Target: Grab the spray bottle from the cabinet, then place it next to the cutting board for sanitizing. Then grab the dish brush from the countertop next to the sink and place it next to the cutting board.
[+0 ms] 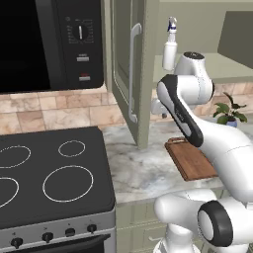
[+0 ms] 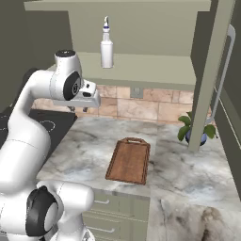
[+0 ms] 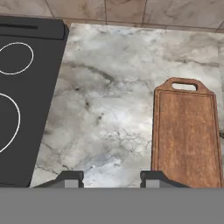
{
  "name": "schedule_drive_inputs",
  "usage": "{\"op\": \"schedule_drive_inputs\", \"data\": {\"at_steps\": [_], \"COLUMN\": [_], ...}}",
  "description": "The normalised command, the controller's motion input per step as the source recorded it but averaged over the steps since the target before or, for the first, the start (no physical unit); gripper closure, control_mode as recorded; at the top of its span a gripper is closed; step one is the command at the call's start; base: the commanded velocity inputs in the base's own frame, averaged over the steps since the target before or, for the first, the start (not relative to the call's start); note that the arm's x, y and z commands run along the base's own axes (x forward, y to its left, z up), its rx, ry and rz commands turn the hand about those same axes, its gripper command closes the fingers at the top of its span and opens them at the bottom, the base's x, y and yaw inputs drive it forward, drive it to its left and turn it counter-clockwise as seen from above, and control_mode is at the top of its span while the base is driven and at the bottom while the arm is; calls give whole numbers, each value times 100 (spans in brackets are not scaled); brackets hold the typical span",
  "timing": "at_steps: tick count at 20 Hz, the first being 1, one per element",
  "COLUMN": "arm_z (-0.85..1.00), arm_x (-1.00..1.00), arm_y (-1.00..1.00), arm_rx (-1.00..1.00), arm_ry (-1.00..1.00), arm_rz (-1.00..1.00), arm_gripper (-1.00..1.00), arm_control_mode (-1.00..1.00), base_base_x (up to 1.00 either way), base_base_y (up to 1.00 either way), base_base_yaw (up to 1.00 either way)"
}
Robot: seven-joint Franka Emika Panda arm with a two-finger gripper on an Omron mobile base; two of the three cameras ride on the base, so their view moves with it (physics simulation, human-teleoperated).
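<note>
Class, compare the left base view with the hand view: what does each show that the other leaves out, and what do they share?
Left base view alone: the spray bottle standing on the shelf of the open cabinet, a microwave and a potted plant. Hand view alone: the open pincer with nothing between its tips, pointing down at the countertop. Both: the cutting board, the marble countertop and the black stove.

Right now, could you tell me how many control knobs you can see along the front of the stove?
4, in a row on the stove's front panel: knob, knob, knob, knob. More may be cut off at the left edge.
</note>
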Motion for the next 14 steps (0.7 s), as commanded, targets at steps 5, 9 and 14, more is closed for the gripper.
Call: {"op": "schedule_drive_inputs", "data": {"at_steps": [5,9,14], "arm_z": [0,0,30], "arm_x": [-44,-79,-70], "arm_y": [-1,-3,-10], "arm_rx": [0,-1,0], "arm_ry": [-12,-21,-33], "arm_rz": [0,0,0], "arm_gripper": [-100,-100,-100], "arm_control_mode": [-100,-100,-100], "base_base_x": [0,0,0], "base_base_y": [0,0,0], "base_base_yaw": [0,0,0]}}
